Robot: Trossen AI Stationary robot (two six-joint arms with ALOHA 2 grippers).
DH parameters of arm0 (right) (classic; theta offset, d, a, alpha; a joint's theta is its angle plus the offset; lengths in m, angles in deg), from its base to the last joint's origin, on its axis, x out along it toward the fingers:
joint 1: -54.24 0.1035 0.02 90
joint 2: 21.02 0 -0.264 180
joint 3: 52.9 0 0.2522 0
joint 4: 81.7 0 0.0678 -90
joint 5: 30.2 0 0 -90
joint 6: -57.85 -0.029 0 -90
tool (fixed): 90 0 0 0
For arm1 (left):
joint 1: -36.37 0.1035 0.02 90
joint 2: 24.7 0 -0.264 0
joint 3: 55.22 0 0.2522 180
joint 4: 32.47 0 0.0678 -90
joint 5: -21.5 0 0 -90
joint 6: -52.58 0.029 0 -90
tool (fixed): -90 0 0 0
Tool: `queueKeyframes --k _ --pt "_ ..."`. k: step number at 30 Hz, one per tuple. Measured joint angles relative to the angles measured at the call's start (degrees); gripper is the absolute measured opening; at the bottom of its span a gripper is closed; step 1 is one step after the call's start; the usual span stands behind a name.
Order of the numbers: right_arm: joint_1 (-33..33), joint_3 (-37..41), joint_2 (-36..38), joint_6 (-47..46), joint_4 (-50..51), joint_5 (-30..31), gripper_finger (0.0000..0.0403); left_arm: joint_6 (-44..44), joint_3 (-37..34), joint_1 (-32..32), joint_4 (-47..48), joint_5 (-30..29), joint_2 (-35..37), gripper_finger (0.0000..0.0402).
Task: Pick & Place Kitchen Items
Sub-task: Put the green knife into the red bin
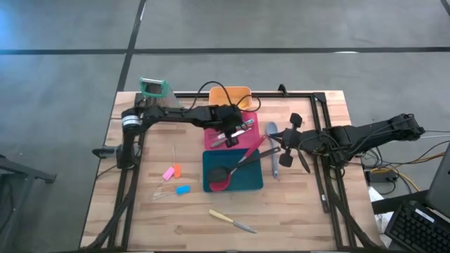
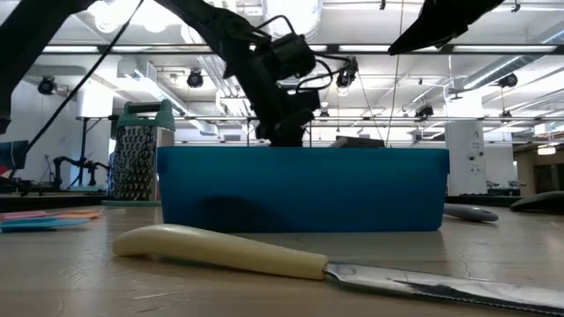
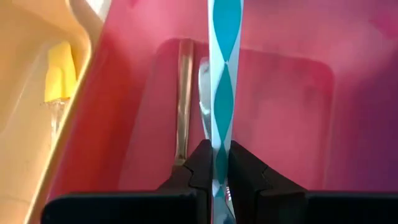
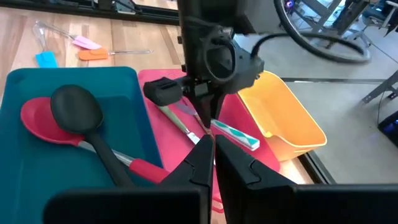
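**Left gripper holding striped utensil over pink tray; right gripper closed and empty**

The wooden table (image 1: 140, 211) carries three trays at its centre. The teal tray (image 1: 249, 179) lies nearest; a red spoon (image 4: 38, 121) and a black spoon (image 4: 76, 109) are laid in it, their handles pointing right and far over its rim. The pink tray (image 4: 152, 81) is set just beyond the teal one, and the orange tray (image 1: 232, 93) lies beyond that. A green-topped grater (image 1: 155, 89) stands at the far left corner.

The left gripper (image 3: 219, 165) is positioned over the pink tray. Its jaws are closed on a slim teal-and-white striped utensil (image 3: 224, 74), which is held over the tray floor. Metal cutlery (image 3: 185, 99) lies in the tray beneath it.

The right gripper (image 4: 214, 155) is located right of the trays, jaws fully closed, with nothing held. A grey spoon (image 1: 273, 140) lies close beside it.

A cream-handled knife (image 1: 230, 221) lies on the near table. Small pink, orange and blue pieces (image 1: 176, 179) lie left of the teal tray.
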Motion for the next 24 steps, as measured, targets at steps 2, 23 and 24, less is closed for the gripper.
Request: queueKeyframes --k 2,23,24 --pt "0.0 0.0 0.0 -0.02 0.03 0.01 0.0009 -0.05 2.02 0.48 1.89 0.61 -1.54 0.0028" --pt "0.0 0.0 -0.13 -0.55 0.93 -0.01 0.0008 -0.52 7.55 2.46 9.49 3.58 -7.79 0.0083" --pt "0.01 0.0 -0.13 -0.55 0.93 -0.01 0.0008 -0.05 7.66 2.47 9.53 3.58 -7.79 0.0092"
